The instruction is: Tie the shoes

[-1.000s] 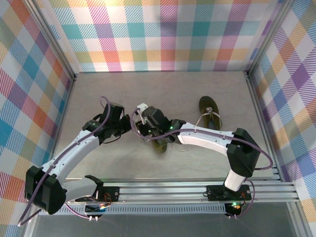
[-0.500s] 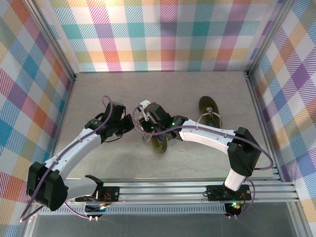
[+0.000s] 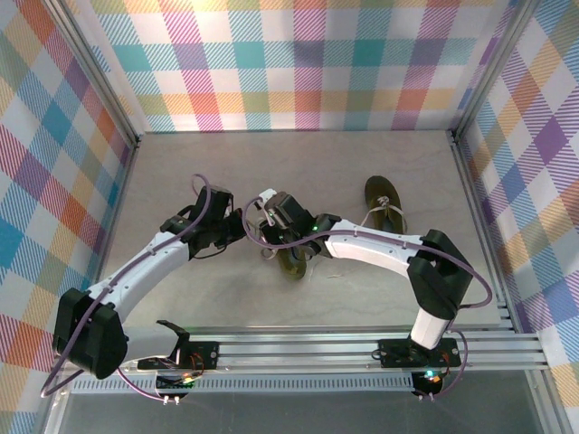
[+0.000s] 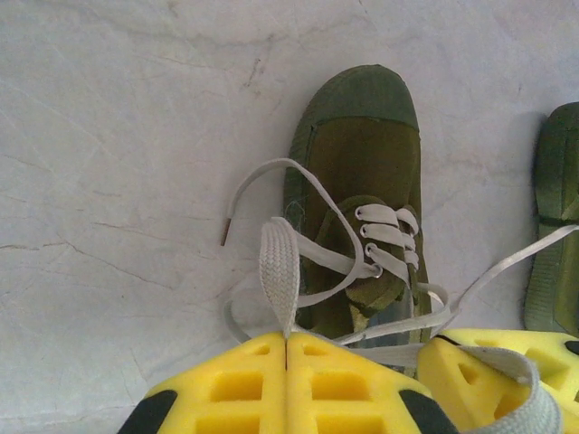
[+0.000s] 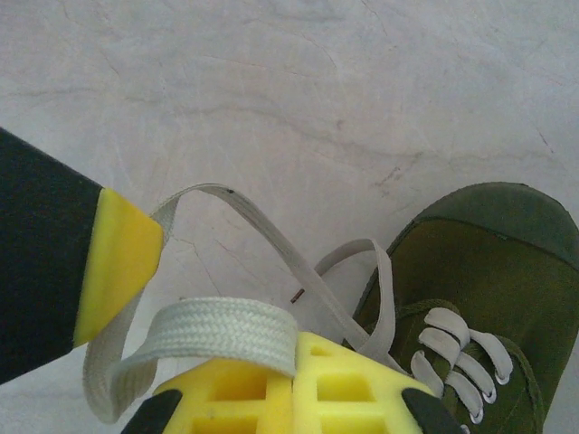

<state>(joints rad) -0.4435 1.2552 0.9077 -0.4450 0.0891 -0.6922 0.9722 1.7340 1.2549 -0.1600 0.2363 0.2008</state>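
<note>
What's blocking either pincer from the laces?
Nothing visible. The left pincer is shut on a folded lace loop of the shoe; the right pincer is shut on the same lace.

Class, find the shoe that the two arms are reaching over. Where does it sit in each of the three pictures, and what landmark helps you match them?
Top external: shoe just below centre, partly under the right arm.
Left wrist: shoe in the centre, toe pointing up.
Right wrist: shoe in the lower right corner.
Shared landmark: its pale laces, crossing the tongue in both wrist views.
</note>
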